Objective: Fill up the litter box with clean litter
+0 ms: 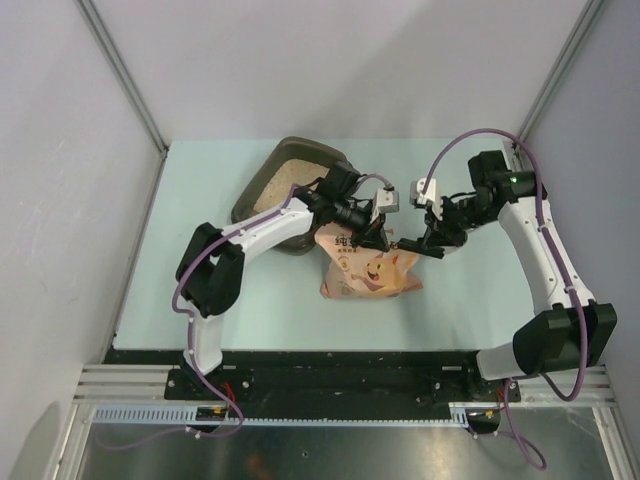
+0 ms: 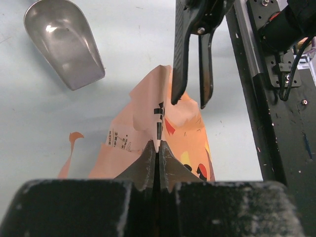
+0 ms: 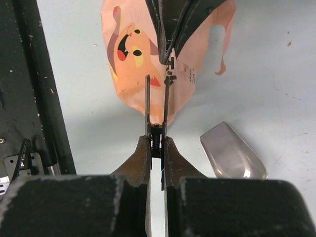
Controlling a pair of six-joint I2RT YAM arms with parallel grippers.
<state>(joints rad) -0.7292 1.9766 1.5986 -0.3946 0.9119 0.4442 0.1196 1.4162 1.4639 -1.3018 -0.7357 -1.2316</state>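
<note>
Pinching the pink bag [image 2: 148, 123] by its top, the left gripper [image 2: 157, 146] faced the right gripper [image 3: 155, 143], which was clamped on a thin dark tool [image 3: 147, 108], while the litter box [image 1: 252, 200], holding clean litter [image 1: 285, 178], sat back-left.

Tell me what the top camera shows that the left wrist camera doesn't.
Only the top view shows the litter box with litter in it. The left wrist view shows the scoop lying on the table. Both show the bag, with the left claw shut on it.
</note>
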